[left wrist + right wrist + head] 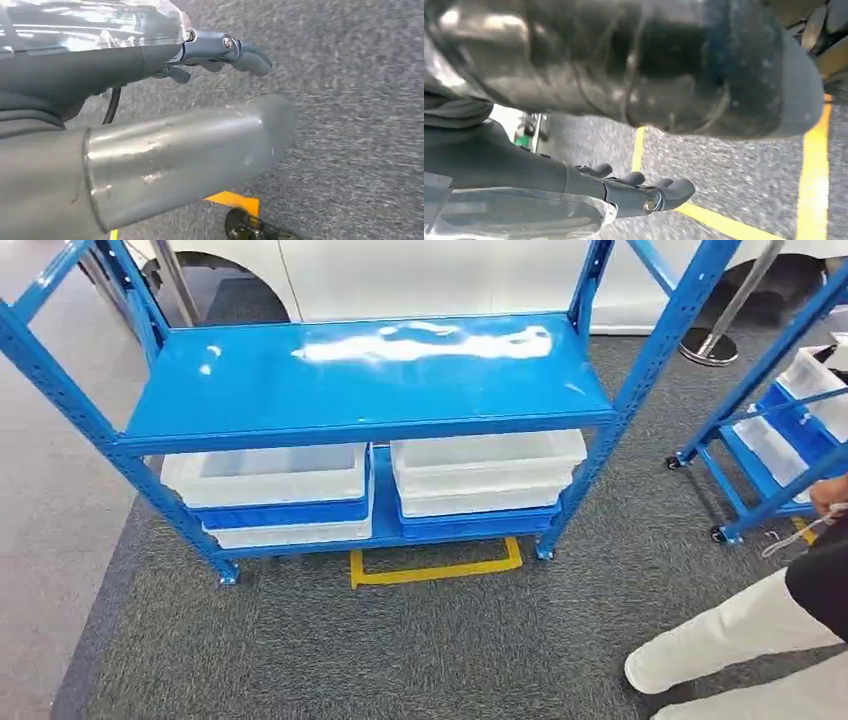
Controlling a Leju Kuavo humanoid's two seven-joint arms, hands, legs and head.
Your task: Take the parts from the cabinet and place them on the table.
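My left hand (220, 52) hangs over carpet, fingers loosely out, holding nothing. Blue cabinet (365, 380) ahead: top shelf bare, white bins (265, 475) below; parts inside not discernible. My right hand (639, 192) likewise slack, unladen. Counter unseen; progress unclear.

Counted: two blue racks, one central (365, 380), one at the right edge (760, 440). On the central rack's lower shelf, two stacks of bins, left (270, 495) and right (485, 475); each stack two white bins with one blue, between them on the left, beneath them on the right. One yellow floor marking (435, 568) below; one person (760, 625).
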